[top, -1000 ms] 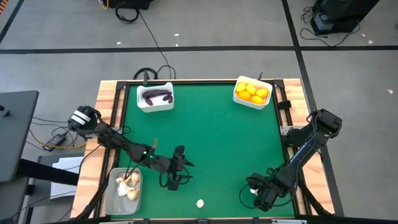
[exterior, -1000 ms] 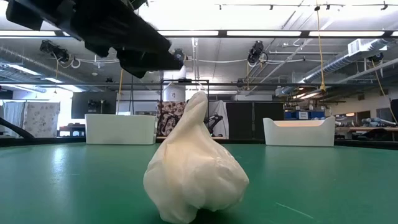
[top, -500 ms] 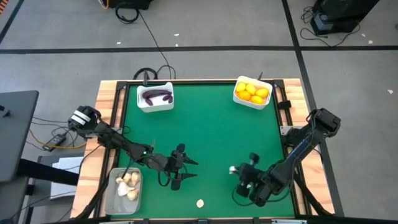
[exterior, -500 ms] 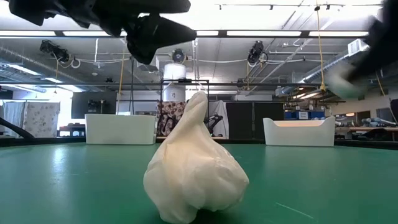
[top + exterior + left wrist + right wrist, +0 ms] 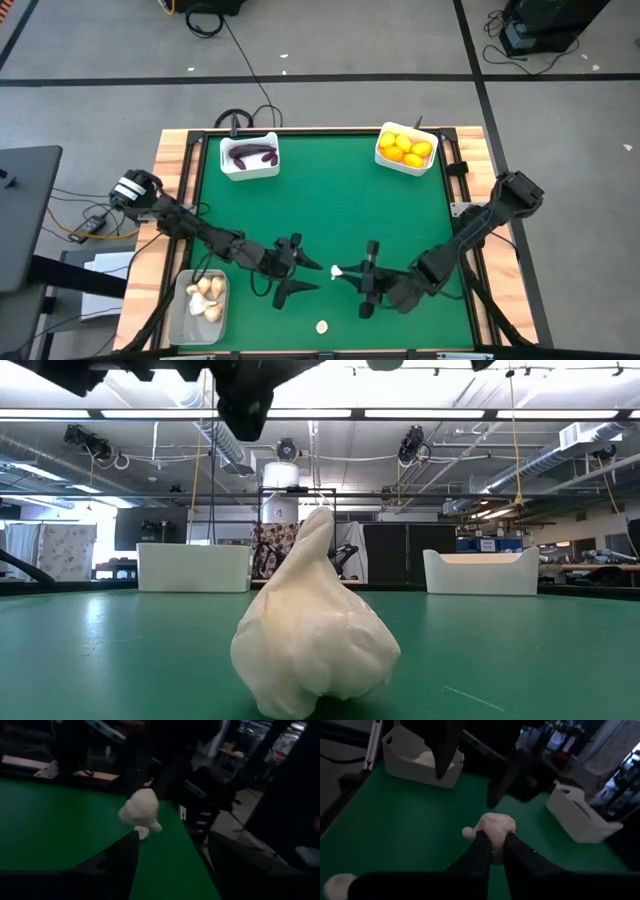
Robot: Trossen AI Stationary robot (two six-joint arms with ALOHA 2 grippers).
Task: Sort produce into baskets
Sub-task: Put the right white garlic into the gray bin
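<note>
So the right end effector [image 5: 345, 271] is clamped on a garlic bulb [image 5: 492, 827], fingers pinched tight around it, hanging above the green desk [image 5: 330, 200] a bit toward 6 o'clock from its center. From above, the bulb shows as a small white blob at the fingertips, pointed toward 9 o'clock. The left end effector [image 5: 308, 277] is right across from it, fingers spread wide with nothing in them, tips aimed at the bulb. In the left wrist view the held bulb floats just past that arm's own dark fingers [image 5: 120, 857].

A second garlic bulb [image 5: 322, 326] sits loose on the desk near the 6 o'clock edge, below the two end effectors. It fills the middle of the low view [image 5: 315, 625], pointy tip up.

The clear basket [image 5: 198, 305] at the 7 o'clock corner has several garlic bulbs in it. The white basket [image 5: 249, 156] at 11 o'clock holds dark purple eggplants, and the other white basket [image 5: 406, 150] at 1 o'clock is full of yellow-orange citrus.

No readable labels or writing anywhere. Nothing lies on the desk between the held bulb and the clear basket except the left arm itself. Cables trail over the floor beyond the desk's 12 o'clock side.
</note>
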